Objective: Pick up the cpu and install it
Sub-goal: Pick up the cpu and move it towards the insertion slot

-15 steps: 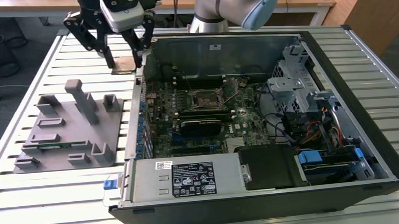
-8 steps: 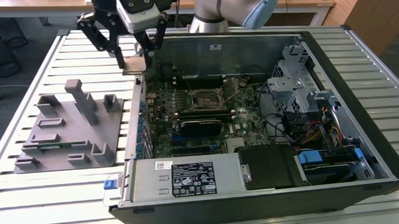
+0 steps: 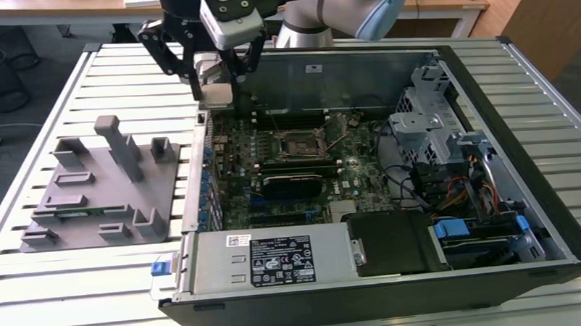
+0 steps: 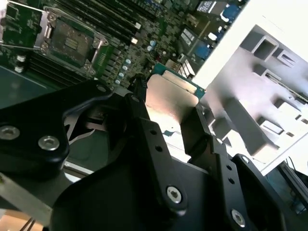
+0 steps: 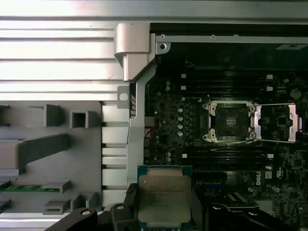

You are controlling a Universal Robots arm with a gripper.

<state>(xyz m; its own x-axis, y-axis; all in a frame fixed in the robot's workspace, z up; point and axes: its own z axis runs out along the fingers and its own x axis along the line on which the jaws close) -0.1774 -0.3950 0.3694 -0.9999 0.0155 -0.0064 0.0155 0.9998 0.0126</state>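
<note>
Presently holds the cpu (image 5: 164, 198) clamped in the gripper (image 4: 168, 111) above the computer case (image 3: 520, 90) edge on the exterior view's left, apart from the open socket (image 5: 232, 121), so probably needs careful squaring over that socket before lowering.

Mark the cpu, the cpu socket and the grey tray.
cpu (image 5: 164, 199), first wrist view, middle of its metal top.
cpu socket (image 5: 231, 122), first wrist view, centre of the open socket.
grey tray (image 3: 98, 193), exterior view, bare flat base.
</note>
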